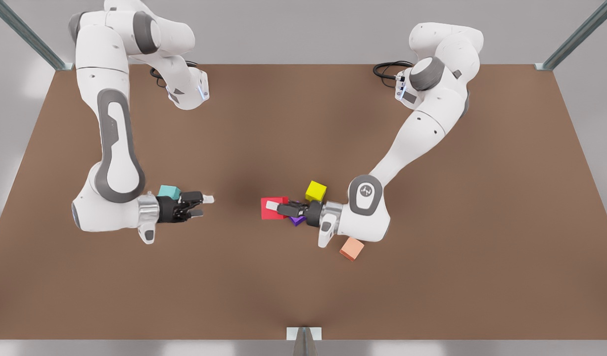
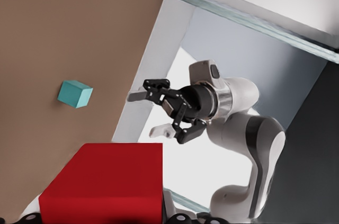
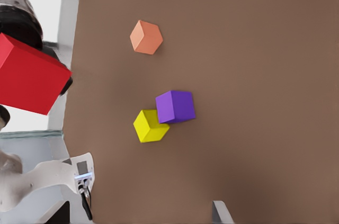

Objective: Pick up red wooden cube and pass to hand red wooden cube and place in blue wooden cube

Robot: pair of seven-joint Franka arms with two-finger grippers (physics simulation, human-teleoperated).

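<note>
The red wooden cube (image 1: pixel 269 213) sits between the fingers of my left gripper (image 1: pixel 272 207), which is shut on it near the table's middle, on the arm at the front view's right. The same red cube (image 2: pixel 106 184) looms close in the left wrist view and shows farther off (image 3: pixel 29 81) in the right wrist view. My right gripper (image 1: pixel 203 206) is open, points toward the cube across a gap, and also appears in the left wrist view (image 2: pixel 144 114). The teal blue wooden cube (image 1: pixel 168 192) (image 2: pixel 74 93) rests on the table beside the right wrist.
A yellow cube (image 1: pixel 315 191) (image 3: pixel 151 126) and a purple cube (image 1: pixel 297 220) (image 3: pixel 175 106) touch each other beside and under the left gripper. A pale orange cube (image 1: pixel 351 248) (image 3: pixel 146 37) lies nearer the front edge. The brown table (image 1: pixel 303 123) has metal posts at its corners.
</note>
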